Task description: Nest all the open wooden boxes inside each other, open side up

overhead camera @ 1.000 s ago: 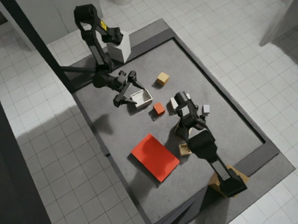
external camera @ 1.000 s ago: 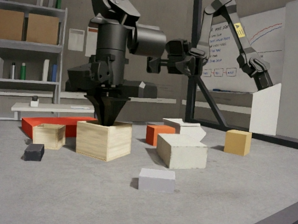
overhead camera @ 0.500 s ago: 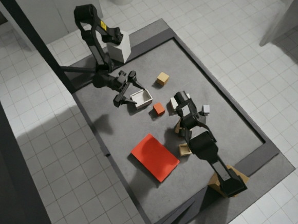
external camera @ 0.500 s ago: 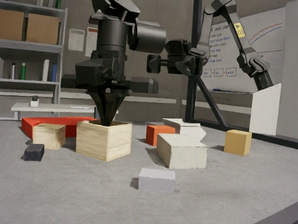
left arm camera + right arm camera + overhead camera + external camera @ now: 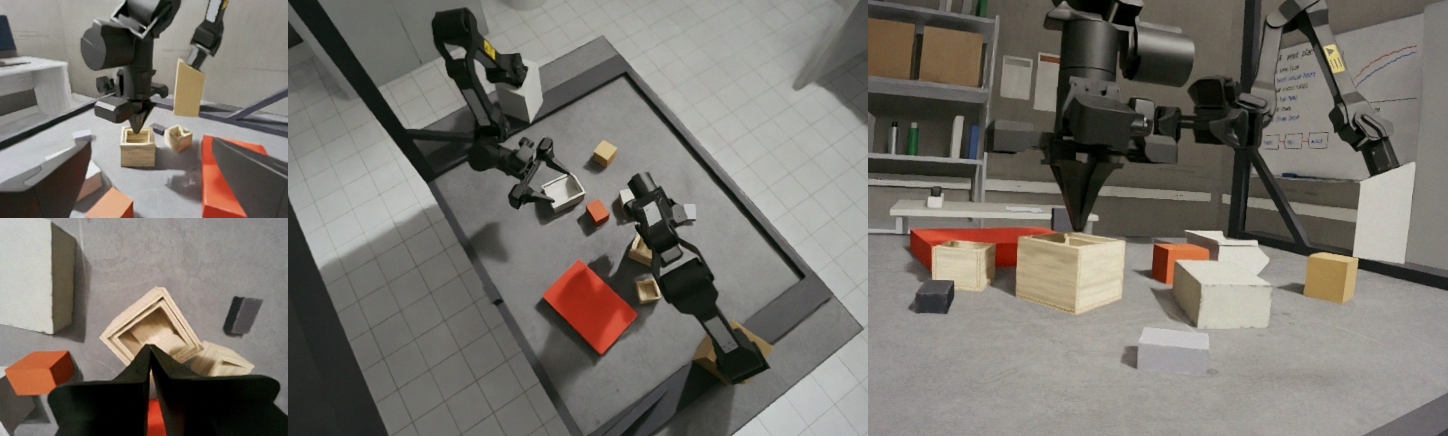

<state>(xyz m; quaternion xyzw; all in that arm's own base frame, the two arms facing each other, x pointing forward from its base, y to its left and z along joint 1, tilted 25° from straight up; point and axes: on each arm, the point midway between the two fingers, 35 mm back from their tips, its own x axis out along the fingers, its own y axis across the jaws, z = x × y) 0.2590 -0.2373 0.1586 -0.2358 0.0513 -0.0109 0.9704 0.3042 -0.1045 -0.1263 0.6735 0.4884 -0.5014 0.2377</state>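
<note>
One inner box (image 5: 1072,239) (image 5: 127,136) (image 5: 151,325) nested, small box (image 5: 648,291) (image 5: 958,267) (image 5: 178,142) (image 5: 210,359) left.
Right hand (image 5: 655,215) (image 5: 1080,227) (image 5: 137,130) (image 5: 150,348) together, empty, above big box (image 5: 639,251) (image 5: 1048,272) (image 5: 137,157) (image 5: 131,317); left hand (image 5: 561,187) (image 5: 1163,131) (image 5: 158,177) apart.

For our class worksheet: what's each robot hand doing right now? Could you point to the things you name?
Left hand (image 5: 554,187): open, holding nothing.
Right hand (image 5: 1080,230) (image 5: 150,346): closed, holding nothing, above the nested boxes (image 5: 1047,270) (image 5: 137,155) (image 5: 138,308).

So my shut claw (image 5: 1080,229) is pointing down over the big wooden box (image 5: 1070,272), left of centre.
</note>
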